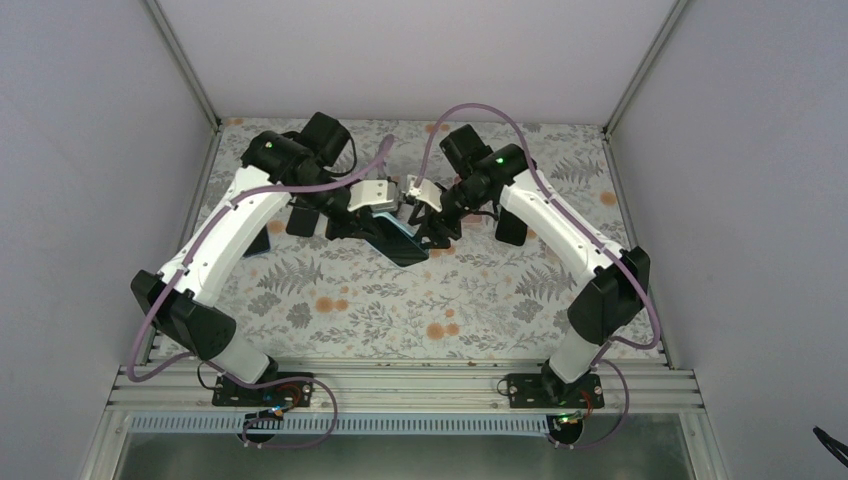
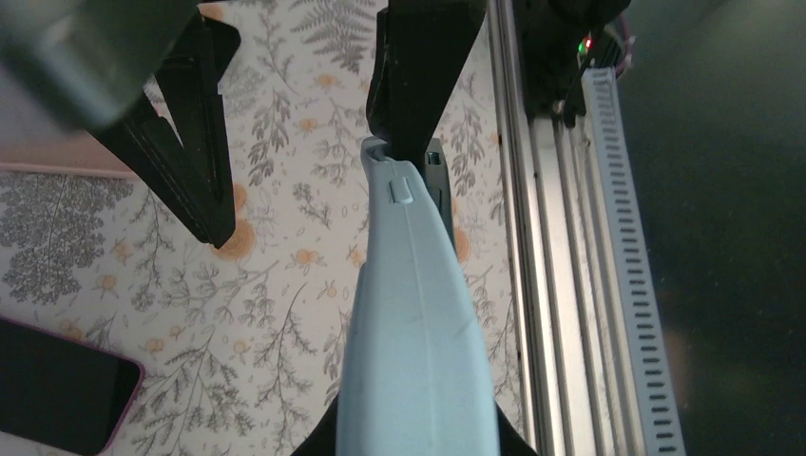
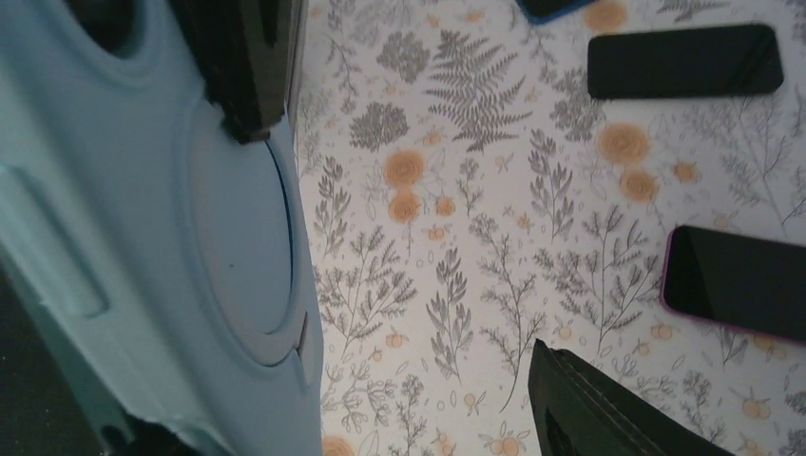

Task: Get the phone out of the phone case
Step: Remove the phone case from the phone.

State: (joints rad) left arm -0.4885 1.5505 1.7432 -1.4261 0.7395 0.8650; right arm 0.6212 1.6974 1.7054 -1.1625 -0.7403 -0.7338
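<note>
A phone, dark face up (image 1: 400, 242), sits in a light-blue case (image 1: 392, 214) held above the table's middle. My left gripper (image 1: 368, 214) is shut on the case; in the left wrist view the case (image 2: 413, 313) runs up from between its jaws (image 2: 418, 445). My right gripper (image 1: 426, 212) is open at the case's other end. In the right wrist view the case (image 3: 162, 247) fills the left side, and one black finger (image 3: 589, 408) stands well apart from it. The other right finger (image 2: 418, 76) touches the case's far end.
A floral cloth (image 1: 420, 300) covers the table. A black phone (image 3: 684, 62) and a pink-cased phone (image 3: 737, 280) lie flat on it; the pink one also shows in the left wrist view (image 2: 57, 389). Another dark phone (image 1: 258, 243) lies by the left arm. A metal rail (image 1: 400, 385) lines the near edge.
</note>
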